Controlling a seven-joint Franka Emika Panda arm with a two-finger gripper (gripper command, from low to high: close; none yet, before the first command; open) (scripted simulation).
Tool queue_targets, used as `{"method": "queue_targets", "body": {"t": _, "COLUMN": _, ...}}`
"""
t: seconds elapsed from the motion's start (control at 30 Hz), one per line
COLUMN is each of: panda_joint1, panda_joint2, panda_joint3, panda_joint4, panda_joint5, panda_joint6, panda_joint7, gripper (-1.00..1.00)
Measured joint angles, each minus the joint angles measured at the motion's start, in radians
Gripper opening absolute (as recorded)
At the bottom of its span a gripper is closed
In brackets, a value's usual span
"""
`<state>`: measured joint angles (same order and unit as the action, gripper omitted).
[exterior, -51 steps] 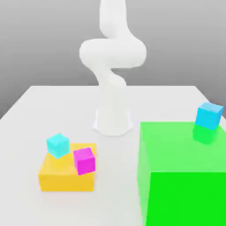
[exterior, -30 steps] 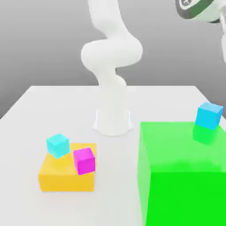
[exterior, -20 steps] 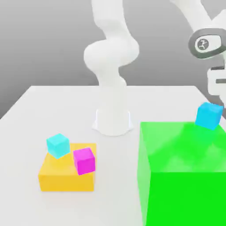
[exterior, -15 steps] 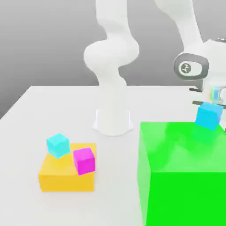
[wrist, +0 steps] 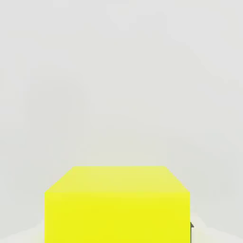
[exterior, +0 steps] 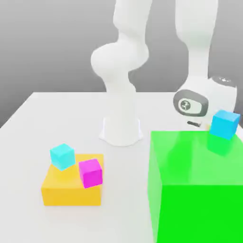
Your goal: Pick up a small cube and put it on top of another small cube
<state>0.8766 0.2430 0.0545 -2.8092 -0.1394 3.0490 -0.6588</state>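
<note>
Low behind the big green block [exterior: 197, 185], the arm's hand sits with its wrist housing [exterior: 205, 101] showing at the exterior view's right, just behind the block's far edge. On the housing's grey round face there is a small white mark, a sort of emblem, but it cannot be read as letters. No other writing shows on any of the blocks or on the arm.

Whether the fingers are spread or closed I cannot tell, since the green block hides them in the exterior view and the hand view gives no clear look at them.

In the hand view, the small cube [wrist: 117, 204], bright lemon yellow and plain, rests on the pale table [wrist: 118, 85] close before the camera, its top face and one side face turned toward it. A thin dark sliver sits at the cube's lower corner; what it is I cannot tell.

A blue cube [exterior: 225, 124] sits tilted on the green block's far corner. At the exterior view's left, an orange-yellow block [exterior: 71, 190] lies flat on the white table [exterior: 57, 114], with a cyan cube [exterior: 62, 156] on its far corner and a magenta cube [exterior: 90, 172] on it, just beside the cyan one. The arm's white base [exterior: 121, 126] stands at mid-table.
</note>
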Motion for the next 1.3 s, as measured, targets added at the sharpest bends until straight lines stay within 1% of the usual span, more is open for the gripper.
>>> {"method": "queue_targets", "body": {"t": 0.1, "panda_joint1": -0.034, "panda_joint2": -0.099, "panda_joint3": 0.047, "panda_joint4": -0.019, "panda_joint5": 0.055, "panda_joint6": -0.08, "panda_joint7": -0.041, "gripper": -1.0}}
{"method": "queue_targets", "body": {"t": 0.2, "panda_joint1": -0.028, "panda_joint2": -0.205, "panda_joint3": 0.062, "panda_joint4": -0.038, "panda_joint5": 0.122, "panda_joint6": -0.167, "panda_joint7": -0.087, "gripper": -1.0}}
{"method": "queue_targets", "body": {"t": 0.23, "panda_joint1": -0.018, "panda_joint2": -0.216, "panda_joint3": 0.069, "panda_joint4": -0.026, "panda_joint5": 0.143, "panda_joint6": -0.199, "panda_joint7": -0.075, "gripper": -1.0}}
{"method": "queue_targets", "body": {"t": 0.27, "panda_joint1": -0.006, "panda_joint2": -0.228, "panda_joint3": 0.074, "panda_joint4": -0.008, "panda_joint5": 0.14, "panda_joint6": -0.225, "panda_joint7": -0.052, "gripper": -1.0}}
{"method": "queue_targets", "body": {"t": 0.33, "panda_joint1": 0.015, "panda_joint2": -0.26, "panda_joint3": 0.068, "panda_joint4": 0.034, "panda_joint5": 0.085, "panda_joint6": -0.266, "panda_joint7": 0.004, "gripper": -1.0}}
{"method": "queue_targets", "body": {"t": 0.4, "panda_joint1": -0.015, "panda_joint2": -0.297, "panda_joint3": 0.06, "panda_joint4": 0.079, "panda_joint5": 0.01, "panda_joint6": -0.303, "panda_joint7": 0.064, "gripper": -1.0}}
{"method": "queue_targets", "body": {"t": 0.6, "panda_joint1": -0.085, "panda_joint2": -0.411, "panda_joint3": 0.089, "panda_joint4": 0.213, "panda_joint5": -0.22, "panda_joint6": -0.402, "panda_joint7": 0.236, "gripper": -1.0}}
{"method": "queue_targets", "body": {"t": 0.7, "panda_joint1": -0.153, "panda_joint2": -0.484, "panda_joint3": 0.069, "panda_joint4": 0.239, "panda_joint5": -0.331, "panda_joint6": -0.422, "panda_joint7": 0.24, "gripper": -1.0}}
{"method": "queue_targets", "body": {"t": 0.8, "panda_joint1": -0.216, "panda_joint2": -0.533, "panda_joint3": -0.01, "panda_joint4": 0.225, "panda_joint5": -0.363, "panda_joint6": -0.45, "panda_joint7": 0.151, "gripper": -1.0}}
{"method": "queue_targets", "body": {"t": 1.3, "panda_joint1": -0.503, "panda_joint2": -0.723, "panda_joint3": -0.512, "panda_joint4": 0.076, "panda_joint5": -0.353, "panda_joint6": -0.637, "panda_joint7": -0.459, "gripper": -1.0}}
